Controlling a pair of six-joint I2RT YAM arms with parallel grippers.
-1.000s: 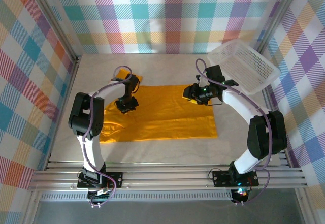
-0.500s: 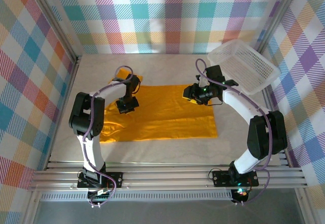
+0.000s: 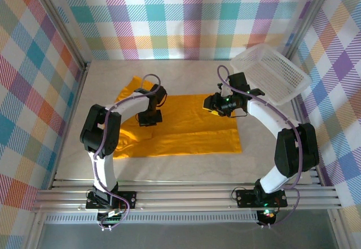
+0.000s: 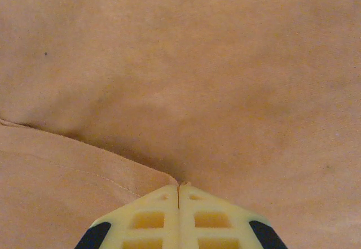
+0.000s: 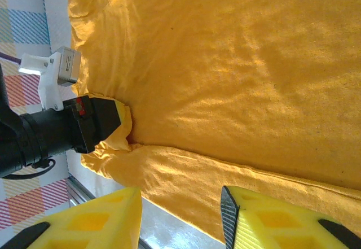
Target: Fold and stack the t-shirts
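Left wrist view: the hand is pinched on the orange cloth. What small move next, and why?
Probably open the left hand to let go, then move it off to the left: it is closed on a pinch of fabric, and from above the shirt's left side looks rumpled, not yet folded over the middle. The right hand is open, holding nothing.

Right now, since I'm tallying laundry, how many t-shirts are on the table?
1: the orange-yellow t-shirt lies spread flat on the table, its left part pinched by the left claw. Another could hide beneath it.

T-shirt (image 3: pixel 192 130) partly under left arm (image 3: pixel 121 109)
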